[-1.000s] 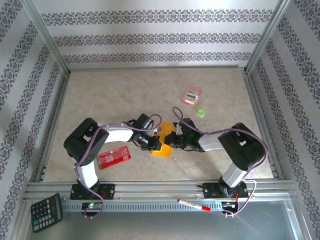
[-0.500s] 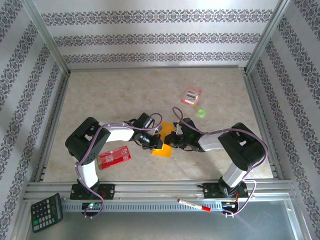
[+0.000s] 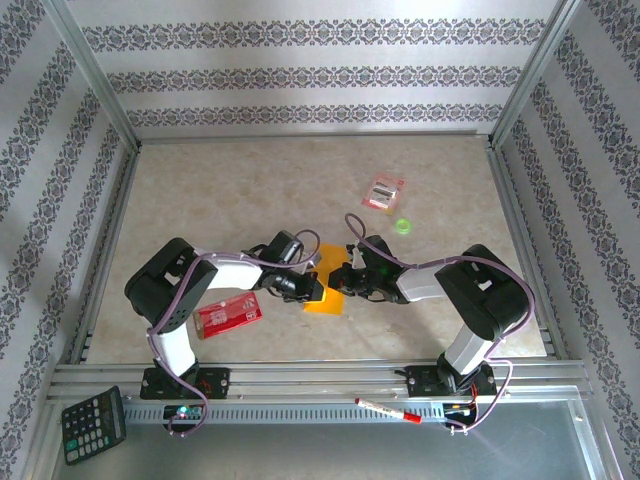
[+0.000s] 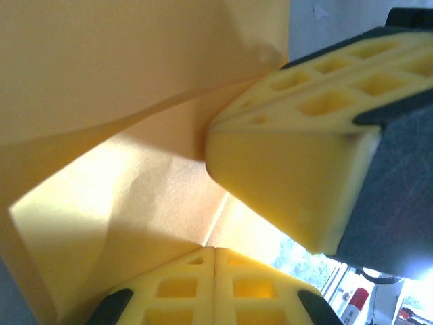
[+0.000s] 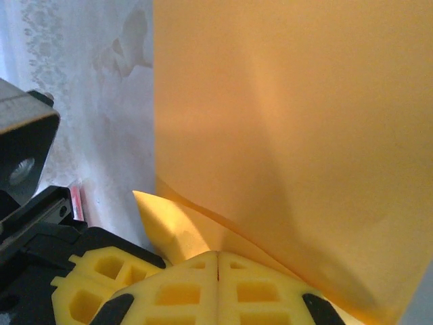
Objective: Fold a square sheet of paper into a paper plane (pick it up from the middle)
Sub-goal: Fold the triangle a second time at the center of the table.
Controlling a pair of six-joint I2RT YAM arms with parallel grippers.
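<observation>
The square sheet of paper point(image 3: 324, 302) is orange-yellow and lies creased near the middle of the table, between the two grippers. My left gripper point(image 3: 311, 290) comes at it from the left and my right gripper point(image 3: 339, 280) from the right, their tips almost touching. In the left wrist view the left gripper point(image 4: 214, 249) is shut, with a crease of the paper point(image 4: 122, 101) running into its seam; the other gripper's yellow fingers point(image 4: 298, 169) sit close by. In the right wrist view the right gripper point(image 5: 218, 254) is shut at the base of the paper point(image 5: 291, 122), which rises above it.
A red rectangular packet point(image 3: 228, 313) lies inside the bend of the left arm. A small pink-and-white packet point(image 3: 383, 192) and a green bit point(image 3: 403, 226) lie further back on the right. A calculator point(image 3: 93, 424) and a red marker point(image 3: 388, 410) rest on the near rail.
The left arm has stayed almost still. The right arm and the paper have barely moved.
</observation>
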